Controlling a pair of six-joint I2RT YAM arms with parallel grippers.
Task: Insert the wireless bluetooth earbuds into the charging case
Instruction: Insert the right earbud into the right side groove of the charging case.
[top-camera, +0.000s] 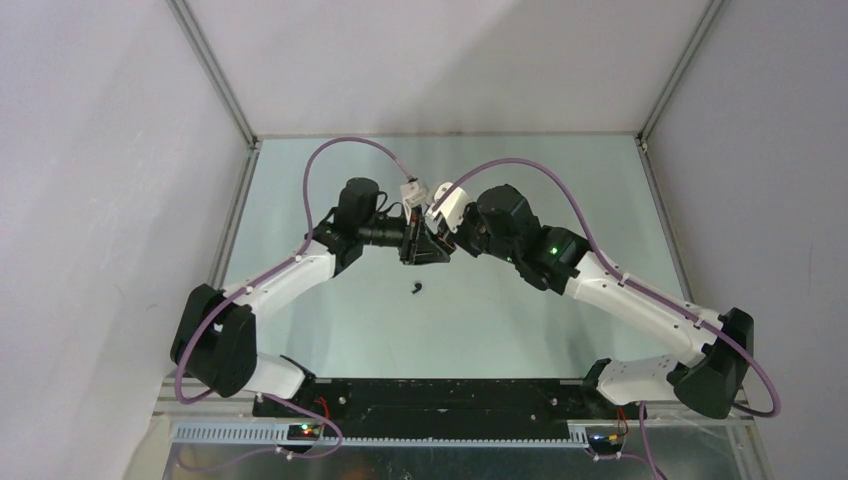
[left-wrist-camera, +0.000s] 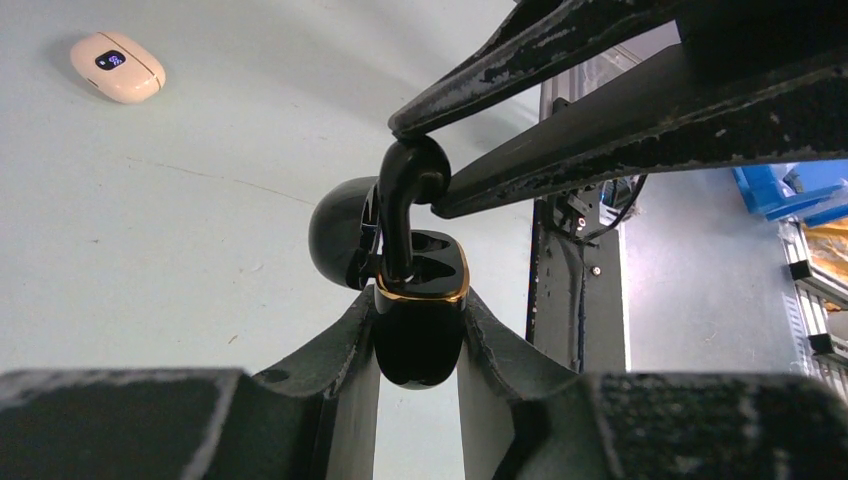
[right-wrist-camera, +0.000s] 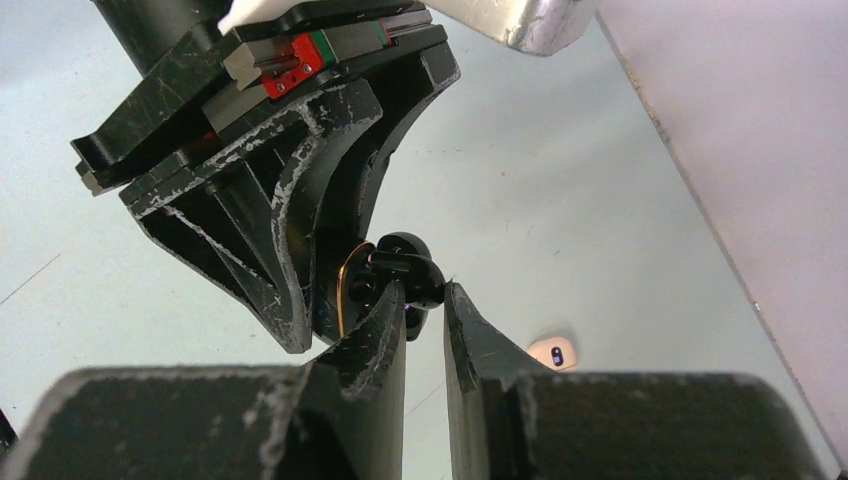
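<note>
Two grippers stood tip to tip above the middle of the table (left-wrist-camera: 150, 250). The left gripper (left-wrist-camera: 418, 300) was clamped on the lower body of a black charging case (left-wrist-camera: 418, 345) with a gold rim, its lid (left-wrist-camera: 340, 235) swung open to one side. The right gripper (left-wrist-camera: 418, 165) was pinched on the rounded head of a black earbud (left-wrist-camera: 398, 235), whose stem pointed down into the mouth of the case. Whether it had seated fully could not be told.

A second black earbud (top-camera: 416, 290) lay loose on the table just in front of the two grippers, and a closed cream charging case (left-wrist-camera: 115, 65) sat well apart; no cream earbuds showed.

Doing this step well would likely mean holding the case dead steady while the right gripper pressed straight along the well's axis, stem first, clear of the open lid. The pinch sat high on a small, glossy piece, so any sideways push could twist it out of line. Opening the right gripper should probably wait until the earbud sat flush below the gold rim.
</note>
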